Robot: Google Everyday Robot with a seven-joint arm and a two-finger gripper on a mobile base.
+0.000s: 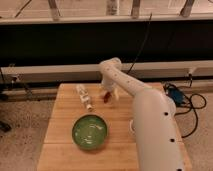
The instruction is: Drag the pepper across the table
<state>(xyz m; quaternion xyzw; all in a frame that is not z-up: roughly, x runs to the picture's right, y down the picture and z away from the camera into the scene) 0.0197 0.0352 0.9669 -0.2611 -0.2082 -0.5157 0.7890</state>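
Note:
The pepper (pixel 106 98) is a small dark red item on the light wooden table (pixel 65 155), near its far middle. My gripper (pixel 107 93) hangs from the white arm, comes down right over the pepper and meets it at its top end. The gripper's tip blends with the pepper, but it is still open and does not grip it yet.
A pale bottle-like object (pixel 84 96) lies on the table to the left of the pepper. A green bowl (pixel 90 132) stands nearer the front, left of centre. The white arm covers the table's right side. Cables and a blue item (pixel 175 95) lie on the floor to the right.

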